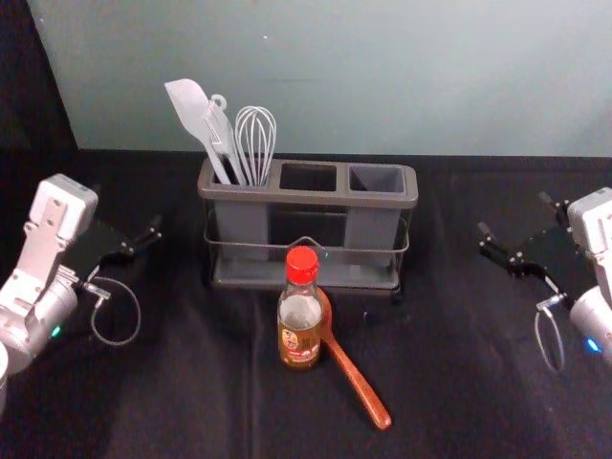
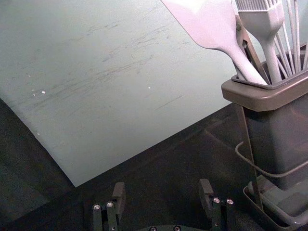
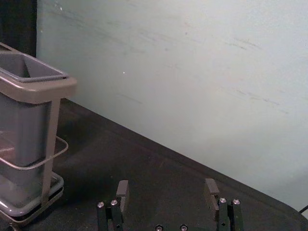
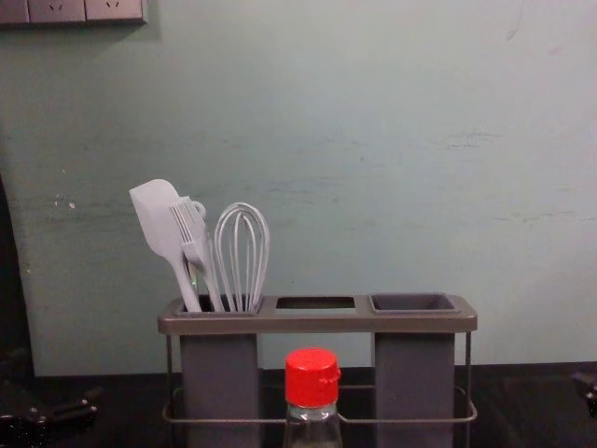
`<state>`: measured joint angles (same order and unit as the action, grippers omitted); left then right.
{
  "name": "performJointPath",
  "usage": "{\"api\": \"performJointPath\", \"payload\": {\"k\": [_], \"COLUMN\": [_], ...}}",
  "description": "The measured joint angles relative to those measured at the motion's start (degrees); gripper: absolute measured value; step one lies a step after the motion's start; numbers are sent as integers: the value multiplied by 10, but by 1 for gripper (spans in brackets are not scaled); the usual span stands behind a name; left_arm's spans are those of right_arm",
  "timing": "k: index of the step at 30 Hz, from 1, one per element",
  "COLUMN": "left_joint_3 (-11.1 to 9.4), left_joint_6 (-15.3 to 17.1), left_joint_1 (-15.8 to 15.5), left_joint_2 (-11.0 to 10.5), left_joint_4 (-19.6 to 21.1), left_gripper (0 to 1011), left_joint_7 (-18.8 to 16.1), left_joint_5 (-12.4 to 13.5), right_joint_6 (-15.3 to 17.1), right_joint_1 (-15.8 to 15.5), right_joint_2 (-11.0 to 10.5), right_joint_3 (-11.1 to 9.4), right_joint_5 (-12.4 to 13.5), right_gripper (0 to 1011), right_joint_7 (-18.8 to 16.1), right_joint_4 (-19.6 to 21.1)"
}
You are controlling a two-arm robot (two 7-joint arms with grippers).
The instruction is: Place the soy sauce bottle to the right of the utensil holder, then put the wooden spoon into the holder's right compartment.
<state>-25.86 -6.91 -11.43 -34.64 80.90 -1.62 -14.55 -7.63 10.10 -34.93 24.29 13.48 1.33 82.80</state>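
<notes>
The soy sauce btl. [image 1: 301, 311] stood upright in front of the utensil holder [image 1: 308, 198], its label [image 1: 299, 344] w/ writing too small to be read. In the head view it hid part of the bowl of the wooden spoon [image 1: 359, 382], lying just beside, and in the chest view its lower part was cut off. L gripper [image 1: 126, 207] and R gripper [image 1: 513, 212] were wide apart at the fingers, on the holder's L and R sides resp.

Label [image 1: 300, 348] on soy sauce bottle [image 1: 299, 311]: print too small to read. No legible text.
</notes>
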Motion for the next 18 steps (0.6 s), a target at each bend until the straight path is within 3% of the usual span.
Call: {"api": "performJointPath", "payload": {"k": [9,18], "left_joint_3": [0,0], "left_joint_6": [0,0], "left_joint_1": [0,0], "left_joint_2": [0,0], "left_joint_4": [0,0], "left_gripper": [1005,1005], "left_joint_7": [0,0], "left_joint_5": [0,0], "right_joint_6": [-15,-33], "right_joint_1": [-63,-141], "right_joint_2": [-28,-68], "right_joint_3": [-39,-89], "right_joint_5": [19,82], "right_gripper": [1003,1003], "right_joint_7": [-13,-67], "right_joint_4": [67,132]}}
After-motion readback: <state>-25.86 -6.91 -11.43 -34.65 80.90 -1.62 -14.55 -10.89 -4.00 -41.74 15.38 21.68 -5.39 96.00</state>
